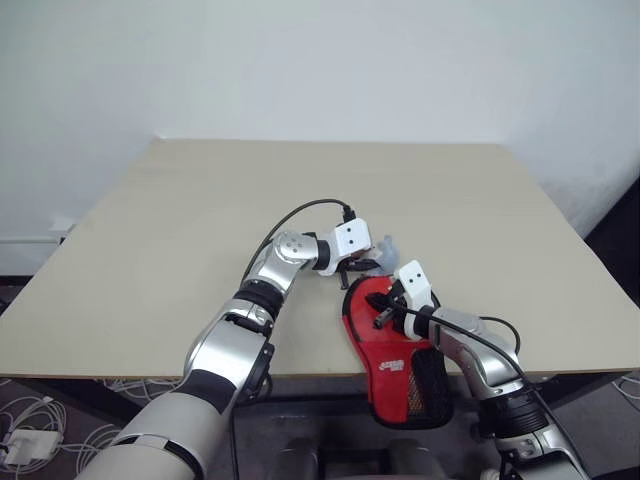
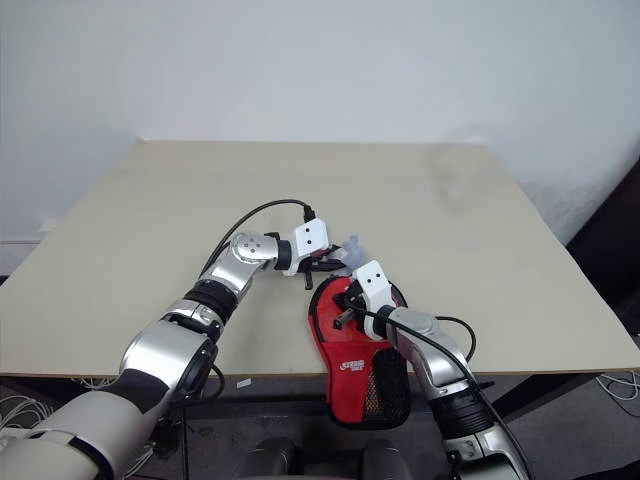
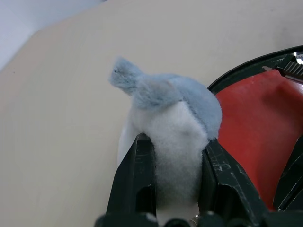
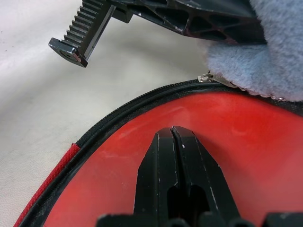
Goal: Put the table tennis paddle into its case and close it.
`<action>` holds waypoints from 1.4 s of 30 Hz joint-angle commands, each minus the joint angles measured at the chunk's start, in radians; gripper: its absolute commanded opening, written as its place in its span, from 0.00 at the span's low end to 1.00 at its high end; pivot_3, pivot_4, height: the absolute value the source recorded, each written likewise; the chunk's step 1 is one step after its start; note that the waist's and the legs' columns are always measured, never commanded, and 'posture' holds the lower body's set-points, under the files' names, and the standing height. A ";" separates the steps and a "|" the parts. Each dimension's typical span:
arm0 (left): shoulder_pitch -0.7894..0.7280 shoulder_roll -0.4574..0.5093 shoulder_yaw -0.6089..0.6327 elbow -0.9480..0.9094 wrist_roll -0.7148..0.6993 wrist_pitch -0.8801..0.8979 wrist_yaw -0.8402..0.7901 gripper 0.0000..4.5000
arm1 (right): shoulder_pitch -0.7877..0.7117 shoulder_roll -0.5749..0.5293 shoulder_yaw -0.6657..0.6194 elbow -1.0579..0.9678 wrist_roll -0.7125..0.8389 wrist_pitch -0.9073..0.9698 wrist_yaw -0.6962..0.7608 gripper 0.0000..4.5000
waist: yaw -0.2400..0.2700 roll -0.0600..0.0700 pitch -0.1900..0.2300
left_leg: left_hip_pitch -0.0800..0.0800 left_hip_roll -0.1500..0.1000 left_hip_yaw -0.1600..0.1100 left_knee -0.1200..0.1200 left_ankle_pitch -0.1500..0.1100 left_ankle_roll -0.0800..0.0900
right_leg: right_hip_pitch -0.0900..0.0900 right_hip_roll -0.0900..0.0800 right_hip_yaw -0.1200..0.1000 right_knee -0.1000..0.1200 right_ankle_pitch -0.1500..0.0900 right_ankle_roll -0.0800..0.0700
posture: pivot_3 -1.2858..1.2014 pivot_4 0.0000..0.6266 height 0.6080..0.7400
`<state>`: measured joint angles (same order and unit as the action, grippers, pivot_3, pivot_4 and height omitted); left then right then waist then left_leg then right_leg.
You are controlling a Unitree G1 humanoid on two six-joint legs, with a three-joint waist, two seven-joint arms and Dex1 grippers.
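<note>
I have the case [image 1: 398, 365] lying at the near edge of the table [image 1: 200, 220], its black mesh end hanging over that edge toward me and its round end pointing up the table. Through the right wrist view I see a smooth red face inside the zip line, which I take to be the lid of the case; the paddle I cannot make out. My right gripper [image 1: 382, 318] is clenched, fingers pressed together on nothing, and rests on that red face near the round end, as I read it to pin the case flat so it will not slide while the zip is drawn. My left gripper [image 1: 362, 265] reaches in from the left across the far rim of the case and is grasping a fluffy blue-and-white tag [image 3: 165, 113], squeezed between its fingers [image 3: 132, 184]. In the right wrist view the tag sits right at the metal slider [image 4: 206, 77] on the zip [image 4: 128, 113], so I judge it to be the zip pull, held this way to run the zip round the rim. The two grippers are close together, and the right one looks to stand in the way further round. A black cable [image 1: 290, 220] loops above my left wrist.
</note>
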<state>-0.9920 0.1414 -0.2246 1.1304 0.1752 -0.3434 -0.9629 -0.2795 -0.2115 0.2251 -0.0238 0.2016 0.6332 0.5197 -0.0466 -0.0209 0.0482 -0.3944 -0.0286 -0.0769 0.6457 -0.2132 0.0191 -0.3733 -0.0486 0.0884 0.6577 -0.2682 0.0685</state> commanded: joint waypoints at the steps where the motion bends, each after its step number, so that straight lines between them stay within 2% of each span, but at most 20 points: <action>1: 0.001 -0.031 0.003 -0.037 -0.023 -0.004 -0.022 0.36 | 0.014 0.008 0.025 0.041 -0.006 0.040 0.001 0.00 | 0.000 0.000 0.000 | 0.000 0.000 0.000 0.000 0.000 0.000 | 0.000 0.000 0.000 0.000 0.000 0.000 | 0.52 0.00 0.96; 9: 0.007 -0.038 0.013 -0.050 -0.027 0.008 -0.024 0.97 | 0.010 0.010 0.026 0.045 -0.008 0.038 0.003 0.00 | -0.001 0.000 0.000 | 0.000 0.001 0.000 0.000 0.000 0.000 | -0.001 0.000 0.000 0.000 0.000 0.000 | 0.52 0.00 0.96; 10: 0.007 -0.038 0.015 -0.051 -0.027 0.005 -0.014 0.99 | 0.010 0.010 0.026 0.045 -0.008 0.038 0.003 0.00 | -0.001 0.000 0.000 | 0.000 0.001 0.000 0.000 0.000 0.000 | -0.001 0.000 0.000 0.000 0.000 0.000 | 0.52 0.00 0.96; 23: -0.041 0.013 0.054 -0.055 -0.046 0.019 0.042 0.99 | 0.009 0.009 0.032 0.045 -0.009 0.040 0.013 0.00 | -0.001 0.000 0.000 | 0.000 0.001 0.000 0.000 0.000 0.000 | -0.001 0.000 0.000 0.000 0.000 0.000 | 0.52 0.00 0.96; 31: -0.093 0.084 0.156 -0.183 -0.174 0.145 -0.024 0.99 | 0.005 0.013 0.039 0.048 -0.011 0.046 0.019 0.00 | -0.002 0.000 0.000 | 0.000 0.001 0.000 0.000 0.000 0.000 | 0.000 0.000 0.000 0.000 0.000 0.000 | 0.52 0.00 0.96; 37: -0.049 0.163 0.208 -0.336 -0.245 0.264 -0.035 0.99 | -0.007 0.010 0.039 0.051 -0.010 0.051 0.026 0.00 | -0.006 0.000 0.000 | 0.000 0.001 -0.001 -0.001 0.000 0.000 | -0.001 0.001 0.000 0.001 0.000 0.000 | 0.52 0.00 0.96; 40: 0.034 0.200 0.208 -0.433 -0.264 0.319 -0.039 0.86 | -0.020 -0.002 0.027 0.039 -0.004 0.062 0.034 0.00 | -0.006 0.002 -0.001 | 0.001 0.001 -0.007 -0.001 0.000 0.000 | -0.001 0.001 0.000 0.001 0.001 -0.001 | 0.52 0.00 0.96; 42: 0.113 0.214 0.208 -0.533 -0.284 0.377 -0.045 0.71 | -0.038 -0.016 0.007 0.016 0.010 0.078 0.048 0.00 | -0.006 0.003 -0.002 | 0.001 0.001 -0.007 -0.001 0.000 0.000 | -0.001 0.000 0.000 0.000 0.002 -0.004 | 0.52 0.00 0.96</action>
<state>-0.9034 0.3508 -0.0254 0.6724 -0.0785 -0.0052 -1.0037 -0.3128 -0.2144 0.2304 -0.0129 0.1990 0.6706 0.5511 -0.0528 -0.0176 0.0464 -0.3933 -0.0275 -0.0842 0.6445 -0.2133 0.0190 -0.3740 -0.0484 0.0888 0.6582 -0.2653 0.0636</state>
